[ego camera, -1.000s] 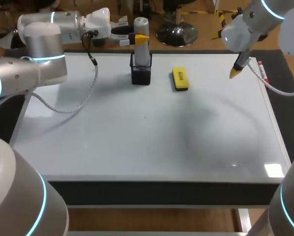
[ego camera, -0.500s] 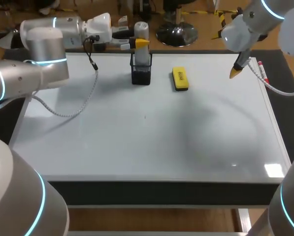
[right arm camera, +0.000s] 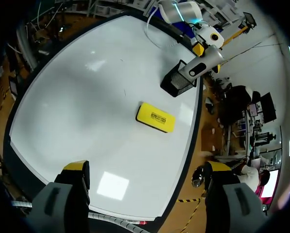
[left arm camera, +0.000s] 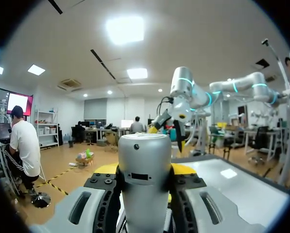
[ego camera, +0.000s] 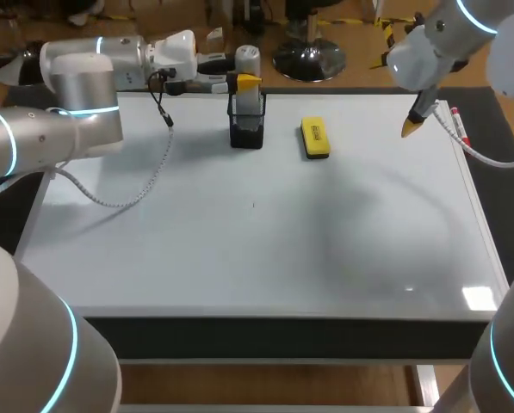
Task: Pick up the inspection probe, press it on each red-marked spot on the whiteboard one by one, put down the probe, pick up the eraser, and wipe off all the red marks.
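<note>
Left gripper (ego camera: 243, 82) reaches in level from the left arm at the far edge of the table, and its yellow-tipped fingers (left arm camera: 184, 169) sit against the inspection probe (ego camera: 247, 62) from both sides, closed on its silver body just below the rounded top. In the left wrist view the probe (left arm camera: 145, 155) fills the gap between the fingers, upright, with a yellow tip showing on either side of it. The probe's lower end stands in a black mesh holder (ego camera: 246, 131) at the far side of the whiteboard (ego camera: 257, 249).

Just beside the holder, toward the right arm, the yellow eraser (ego camera: 314, 138) lies flat on the board, apart from the holder. A thin cable (ego camera: 127, 196) from the left arm hangs down to the board surface.

Right gripper (ego camera: 411, 127) hangs above the far right corner of the board, well apart from the eraser and pointing down — in its own wrist view the fingers (right arm camera: 76, 170) stand wide apart with nothing between them, and the eraser (right arm camera: 156, 117) and holder (right arm camera: 176, 83) lie ahead of them. A red-capped marker (ego camera: 457, 126) lies at the board's right edge, near this gripper.
</note>
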Available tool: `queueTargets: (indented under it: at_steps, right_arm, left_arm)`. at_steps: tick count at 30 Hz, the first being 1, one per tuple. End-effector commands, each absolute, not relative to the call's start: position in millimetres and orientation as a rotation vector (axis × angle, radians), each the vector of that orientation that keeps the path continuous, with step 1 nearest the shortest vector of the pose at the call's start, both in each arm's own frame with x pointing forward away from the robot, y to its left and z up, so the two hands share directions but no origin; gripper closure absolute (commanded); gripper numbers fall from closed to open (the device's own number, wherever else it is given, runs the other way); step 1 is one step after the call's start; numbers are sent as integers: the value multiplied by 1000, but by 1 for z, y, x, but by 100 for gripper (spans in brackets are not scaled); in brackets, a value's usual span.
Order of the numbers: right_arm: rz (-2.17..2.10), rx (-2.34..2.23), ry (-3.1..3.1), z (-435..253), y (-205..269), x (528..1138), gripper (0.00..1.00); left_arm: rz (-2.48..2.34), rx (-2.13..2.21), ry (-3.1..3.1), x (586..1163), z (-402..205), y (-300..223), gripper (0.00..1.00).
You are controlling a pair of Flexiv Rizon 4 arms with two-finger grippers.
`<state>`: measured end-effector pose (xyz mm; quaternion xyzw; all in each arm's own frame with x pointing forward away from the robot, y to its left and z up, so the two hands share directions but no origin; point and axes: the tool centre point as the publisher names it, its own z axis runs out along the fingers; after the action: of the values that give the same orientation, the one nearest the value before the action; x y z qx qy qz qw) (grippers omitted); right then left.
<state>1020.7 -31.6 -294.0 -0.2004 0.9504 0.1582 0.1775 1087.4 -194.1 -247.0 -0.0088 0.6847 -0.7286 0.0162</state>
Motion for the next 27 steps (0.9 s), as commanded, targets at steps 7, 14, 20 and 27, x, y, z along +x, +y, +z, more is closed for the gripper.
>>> queueTargets:
  at_steps: [7, 14, 20, 27]
  right_arm:
    - [443, -569, 2692, -294, -32, 1021, 0]
    - [443, -569, 2692, -294, -32, 1021, 0]
    - [443, -569, 2692, -294, -32, 1021, 0]
    - [443, -569, 2692, -294, -32, 1021, 0]
  left_arm:
    - [-2287, -7, 2133, 1096, -262, -194, 100]
    - [-2299, -15, 2138, 1097, -269, -194, 100]
    - [-2315, -22, 2145, 1097, -272, -195, 100]
    - [-2309, -18, 2150, 1096, -270, -194, 0]
